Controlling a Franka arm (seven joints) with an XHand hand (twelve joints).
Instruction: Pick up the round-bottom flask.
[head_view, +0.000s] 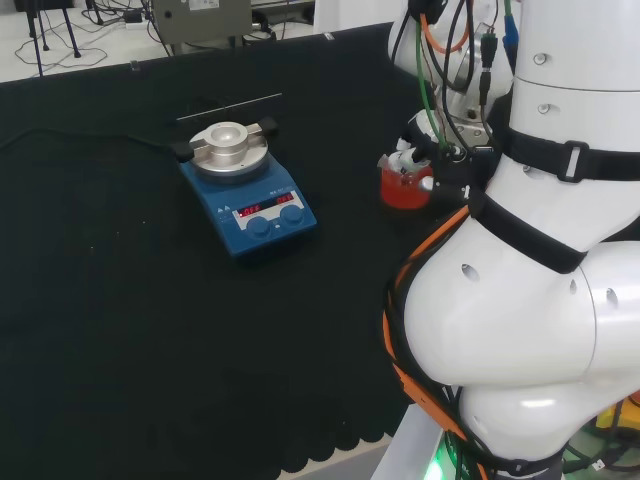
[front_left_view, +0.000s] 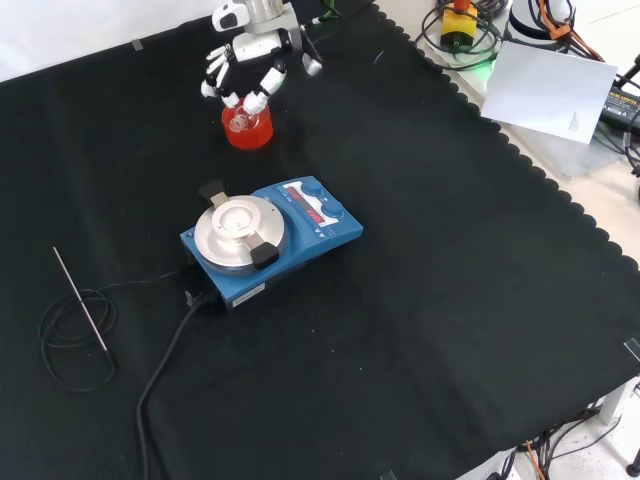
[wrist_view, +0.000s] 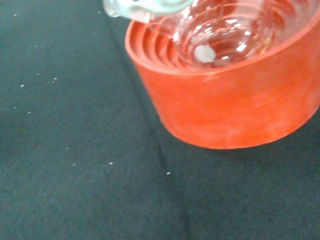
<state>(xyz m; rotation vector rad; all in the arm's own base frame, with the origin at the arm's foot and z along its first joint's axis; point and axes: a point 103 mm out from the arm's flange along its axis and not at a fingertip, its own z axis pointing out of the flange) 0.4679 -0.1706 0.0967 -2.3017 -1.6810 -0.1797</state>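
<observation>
Bench (front_left_view: 450, 260) under black cloth. Blue hotplate (front_left_view: 272, 238) mid-bench. Hand (front_left_view: 255, 55) beyond hotplate in front view, over red stand (front_left_view: 247, 130), fingers (front_left_view: 256, 101) curled down around flask neck; contact unclear. Flask (wrist_view: 225, 35), clear glass, seated in stand, small white bit inside.

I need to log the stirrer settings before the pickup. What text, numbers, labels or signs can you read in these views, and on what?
Blue magnetic stirrer: two red displays on its front panel, digits too small to read.
Stirrer front edge, white label: print too small to read.
White sheet beside the bench: a small mark, unreadable.
Red ribbed stand and round-bottom flask: no text.
</observation>
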